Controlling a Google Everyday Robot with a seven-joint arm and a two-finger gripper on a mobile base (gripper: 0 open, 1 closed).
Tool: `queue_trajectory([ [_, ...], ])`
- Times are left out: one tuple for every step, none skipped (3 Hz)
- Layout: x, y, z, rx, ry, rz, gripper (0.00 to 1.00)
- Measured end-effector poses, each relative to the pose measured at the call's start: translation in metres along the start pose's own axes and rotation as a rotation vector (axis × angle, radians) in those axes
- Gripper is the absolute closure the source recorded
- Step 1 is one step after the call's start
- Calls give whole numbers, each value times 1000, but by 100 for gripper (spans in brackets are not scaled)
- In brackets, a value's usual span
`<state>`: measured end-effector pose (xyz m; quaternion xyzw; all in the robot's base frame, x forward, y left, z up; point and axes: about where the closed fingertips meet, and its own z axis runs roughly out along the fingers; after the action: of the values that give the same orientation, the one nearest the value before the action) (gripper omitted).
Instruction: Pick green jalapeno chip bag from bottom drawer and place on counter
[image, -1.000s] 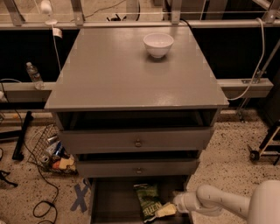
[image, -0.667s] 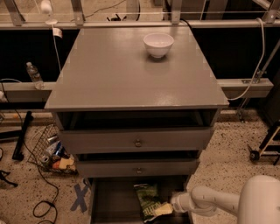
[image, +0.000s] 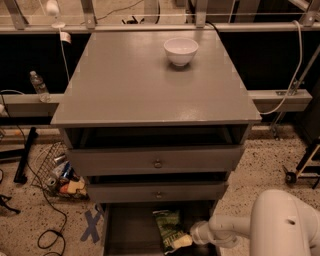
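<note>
Across the upper half of the view, broad grey table (image: 140, 85), slightly glossy, carrying a white bowl (image: 180, 50) near its far edge. Beneath it, two upper drawers (image: 157, 161) with round knobs, both standing slightly out. Lowest down, at floor level, bottom drawer (image: 125, 230), pulled out toward the camera, with plain grey floor bare on its left half. Reaching in from the lower right, pale robot arm (image: 235, 227), bulky at the near end and narrowing toward the drawer. Lying flat in the right half of the bottom drawer, green jalapeno chip bag (image: 167, 224), lengthwise front to back, not yet lifted. Right at the bag's near right corner, end effector (image: 183, 242), touching or all but touching the film; cannot tell how far open, nor whether anything is gripped.

Judged very light, soft and crinkly: mostly air and brittle chips, so easily crushed by a hard squeeze and liable to slip on its smooth film. Best taken, probably, by a flattened end seam or a pinched fold near the corner, not across the puffed middle. Expect sag and swing once raised, so lift slowly and clear of the drawers above before heading for the table.

No brand or lettering readable on the bag from here; only green with a darker end. Nothing legible elsewhere save a blue taped X (image: 92, 226) on the ground left of the drawer
</note>
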<state>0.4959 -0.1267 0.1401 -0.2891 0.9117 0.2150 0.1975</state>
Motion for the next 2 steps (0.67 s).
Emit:
queue_trajectory([
  [2, 14, 17, -10, 29, -21, 0],
  [0, 33, 25, -33, 41, -54, 16],
])
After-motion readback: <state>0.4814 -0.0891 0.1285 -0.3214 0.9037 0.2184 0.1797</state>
